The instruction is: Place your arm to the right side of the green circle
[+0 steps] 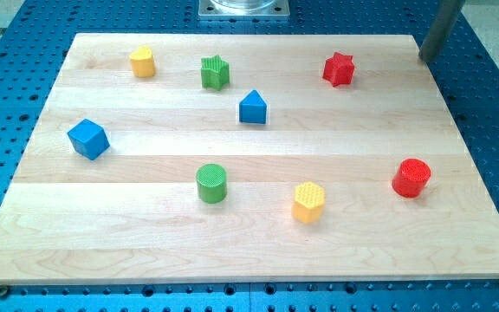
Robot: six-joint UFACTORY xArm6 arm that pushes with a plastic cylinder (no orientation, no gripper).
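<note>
While the green circle (211,183) stands in the lower middle of the wooden desk (145,251), the rod's tip (424,59) rests far off at the view's top right corner, just past the board's edge, so the task looks barely begun. This arm has no hand to speak of: it ends in a bare rod that neither clenches nor releases anything, and the tip touches no block. The nearest block to it is the red star (339,69), to its left. The spot to reach lies between the green circle and the yellow hexagon (308,201), which sit near each other. A fair judgement is that the whole approach is left: the tip must travel down and leftward, passing clear of the red cylinder (411,177) and blue prism (252,107)
</note>
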